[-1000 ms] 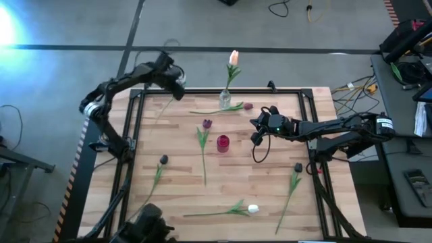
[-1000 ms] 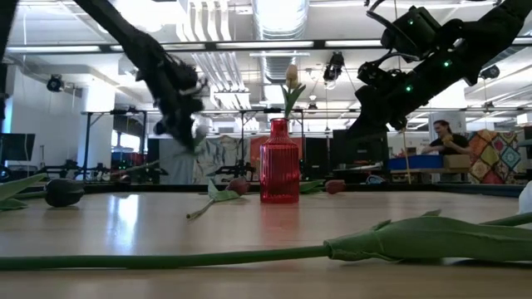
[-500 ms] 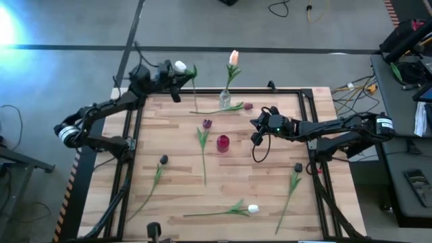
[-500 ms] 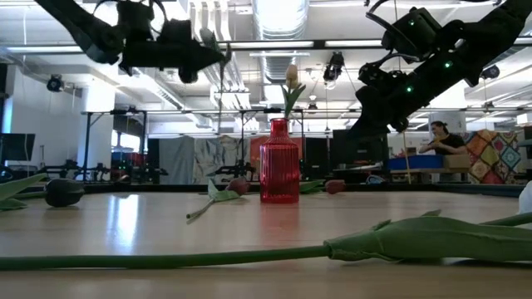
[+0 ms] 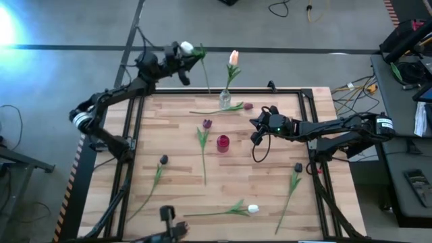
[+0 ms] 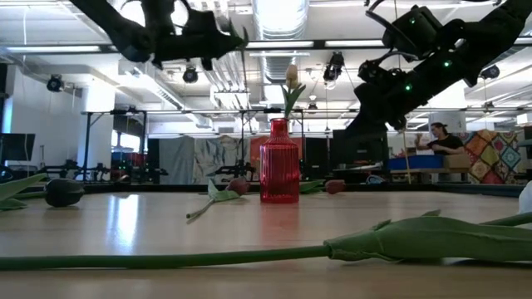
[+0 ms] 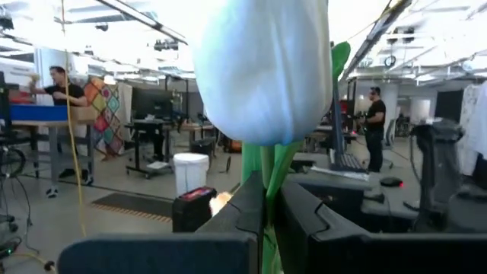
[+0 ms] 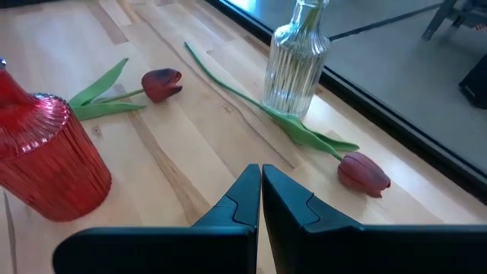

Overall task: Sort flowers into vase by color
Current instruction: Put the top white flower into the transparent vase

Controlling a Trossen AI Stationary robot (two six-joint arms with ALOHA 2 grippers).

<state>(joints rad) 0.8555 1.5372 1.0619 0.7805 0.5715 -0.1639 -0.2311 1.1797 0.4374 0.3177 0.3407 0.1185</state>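
My left gripper [image 5: 181, 55] is raised high beyond the table's far-left corner, shut on a white tulip [image 5: 186, 48] whose head fills the left wrist view [image 7: 262, 68]. A clear glass vase [image 5: 225, 101] at the far edge holds a peach tulip [image 5: 233, 57]. A red vase [image 5: 223, 142] stands mid-table. My right gripper [image 5: 256, 135] hovers right of the red vase, shut and empty [image 8: 260, 179]. Maroon tulips [image 5: 207, 123] [image 5: 248, 106], dark ones [image 5: 163, 160] [image 5: 298, 167] and a white one [image 5: 253, 210] lie flat on the table. My left gripper pinches the white tulip's stem just below the head [image 7: 264, 164] between its two fingers. The head stands out past the fingertips. The flower is lifted clear of the table, and its stem [image 5: 204, 77] trails down toward the clear vase.
The table has a black frame rail [image 5: 138, 101] around the wooden top. A white tulip lies between the red vase and the near edge. People [image 7: 59, 84] and desks show in the room behind the table.
My left gripper has risen from the far-left corner of the table and moved toward the clear vase, turning from pointing down to about level. The white tulip has gone up with it, its stem now clear of the table.
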